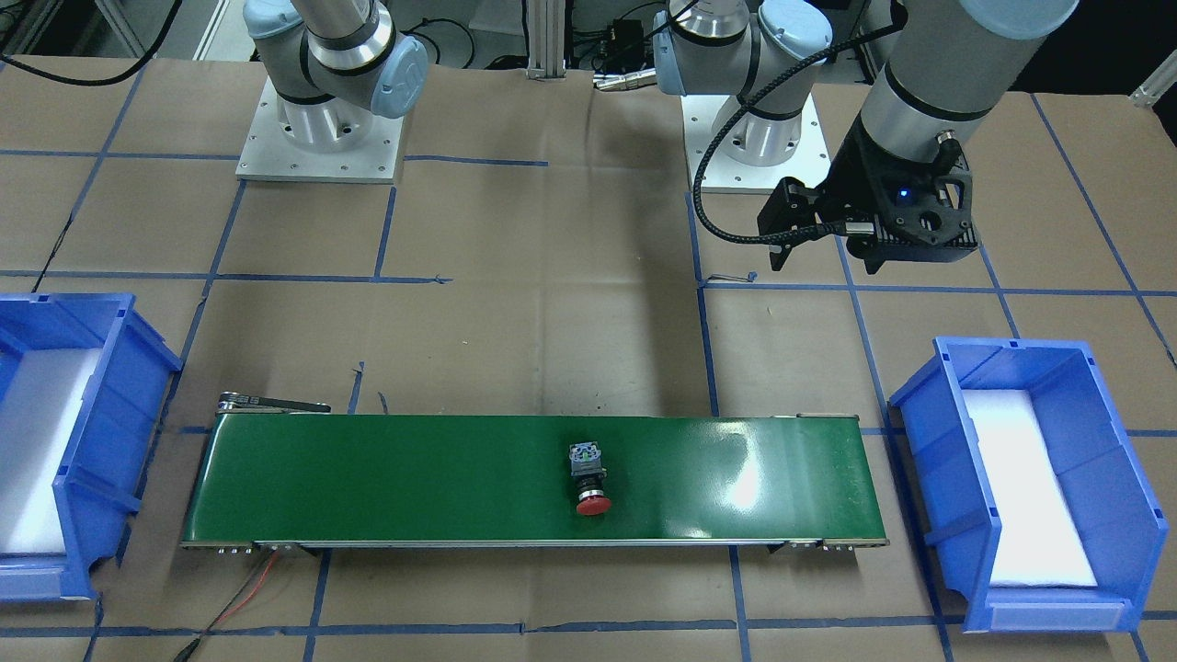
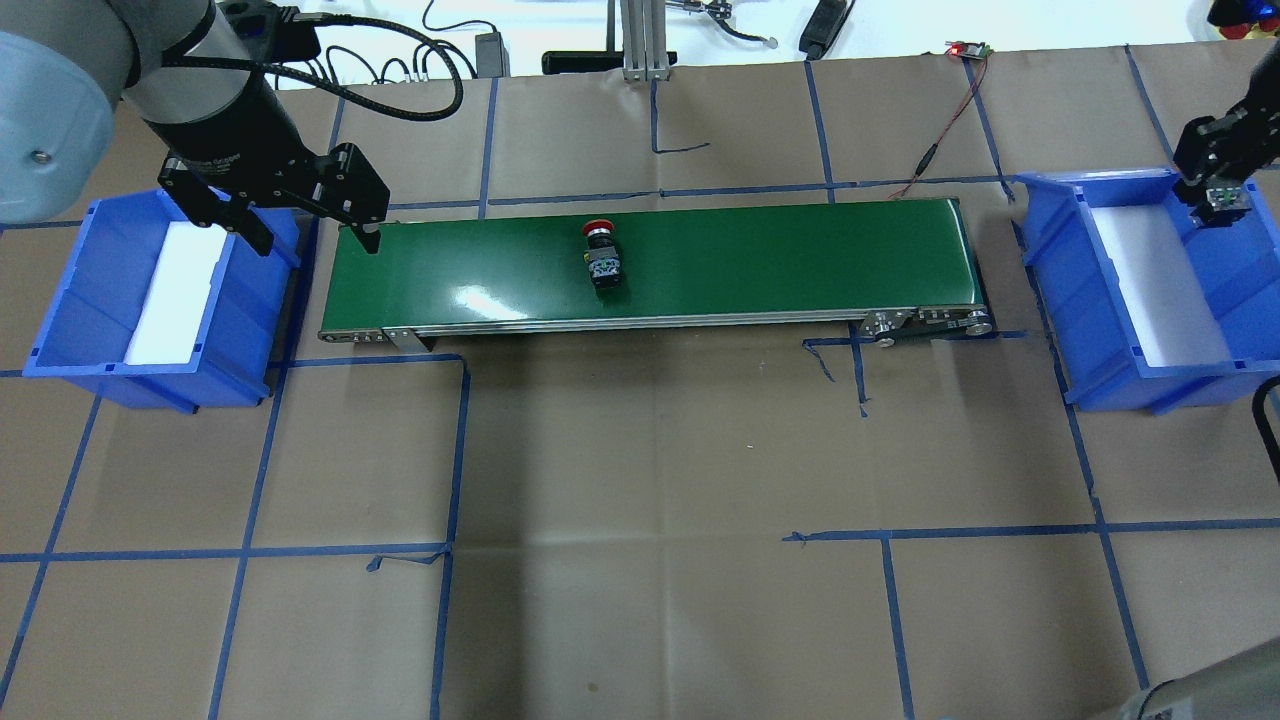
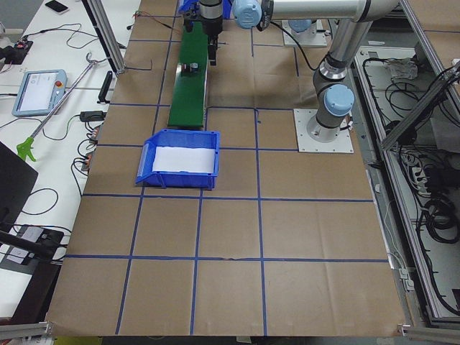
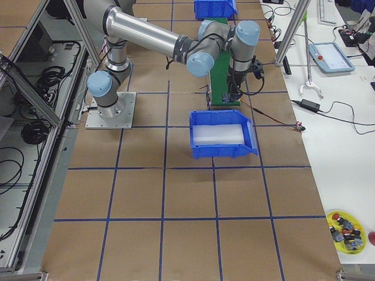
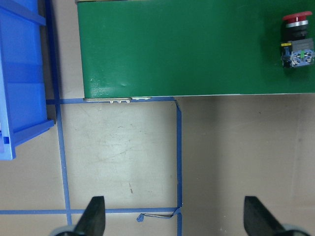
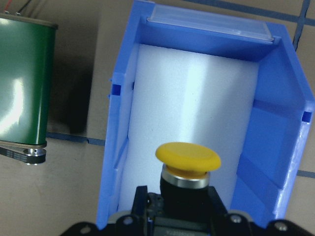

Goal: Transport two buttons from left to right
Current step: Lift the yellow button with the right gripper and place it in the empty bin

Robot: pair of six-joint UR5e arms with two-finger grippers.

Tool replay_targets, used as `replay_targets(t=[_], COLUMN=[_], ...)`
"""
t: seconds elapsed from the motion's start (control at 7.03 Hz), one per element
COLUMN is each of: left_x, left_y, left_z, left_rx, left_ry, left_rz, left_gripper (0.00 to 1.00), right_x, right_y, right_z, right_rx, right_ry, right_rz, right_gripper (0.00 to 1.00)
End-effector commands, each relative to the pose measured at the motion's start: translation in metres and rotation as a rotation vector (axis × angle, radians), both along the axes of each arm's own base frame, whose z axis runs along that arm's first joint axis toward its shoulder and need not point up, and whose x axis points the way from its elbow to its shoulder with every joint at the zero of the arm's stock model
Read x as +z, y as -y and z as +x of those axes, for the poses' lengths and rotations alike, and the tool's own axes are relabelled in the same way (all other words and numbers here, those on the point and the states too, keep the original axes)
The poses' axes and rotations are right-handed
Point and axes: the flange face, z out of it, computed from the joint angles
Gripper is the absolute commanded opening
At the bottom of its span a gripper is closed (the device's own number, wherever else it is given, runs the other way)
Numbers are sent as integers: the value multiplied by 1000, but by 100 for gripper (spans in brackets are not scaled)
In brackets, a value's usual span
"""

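Note:
The red-capped button [image 2: 602, 255] lies on its side near the middle of the green conveyor belt [image 2: 780, 260]. It also shows in the front view [image 1: 589, 480] and at the top right of the left wrist view [image 5: 297, 42]. My right gripper [image 2: 1222, 193] is shut on the yellow-capped button [image 6: 188, 157] and holds it above the blue bin on my right [image 6: 268, 142]. My left gripper [image 2: 312, 238] is open and empty, above the table beside the belt's left end and next to the left blue bin [image 2: 75, 290].
Both blue bins hold only white foam padding; the right bin [image 2: 1050, 250] stands just past the belt's right end. Brown paper with blue tape lines covers the table. A red and black wire [image 2: 950, 120] runs from the belt's far right corner.

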Motion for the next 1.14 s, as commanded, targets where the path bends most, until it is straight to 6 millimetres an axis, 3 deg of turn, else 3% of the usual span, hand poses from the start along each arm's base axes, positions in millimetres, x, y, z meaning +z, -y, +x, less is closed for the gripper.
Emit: replay_targets(t=[0.0, 0.43, 0.85, 1.0], left_x=[0, 0, 3, 2], left_y=[0, 1, 3, 3], left_z=[0, 0, 1, 1], left_rx=[0, -2, -2, -3], left_ry=[0, 0, 1, 1], left_rz=[0, 0, -7, -5], left_gripper=[100, 100, 100, 100], right_x=[-62, -125, -153, -156], right_y=[-28, -43, -40, -41], right_z=[-29, -31, -34, -33], right_rx=[-4, 5, 2, 1], right_ry=[16, 31, 46, 51], right_rz=[14, 51, 85, 91], right_gripper=[5, 5, 11, 44])
